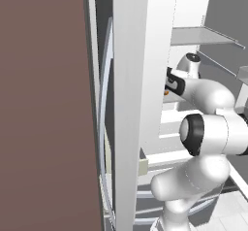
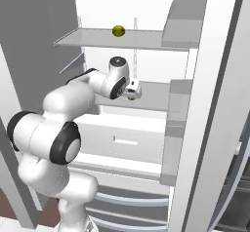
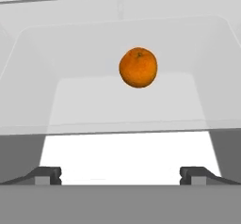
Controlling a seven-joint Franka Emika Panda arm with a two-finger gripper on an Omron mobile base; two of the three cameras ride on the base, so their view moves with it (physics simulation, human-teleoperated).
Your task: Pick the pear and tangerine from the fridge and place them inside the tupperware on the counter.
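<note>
gripper (image 3: 120,173) spread wide, lined up on the tangerine (image 3: 138,67); it's round, so a nudge could roll it away.

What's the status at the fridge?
Gripper fingers open, holding nothing. Small round orange tangerine ahead on the shelf, untouched. Yellow-green pear one shelf up. Nothing in the way.

The arm (image 2: 58,128) is glossy white, built of rounded bulbous segments with black bands at the joints; its wrist carries a light round cap with a dark centre near the fridge (image 2: 215,104) shelf.
</note>
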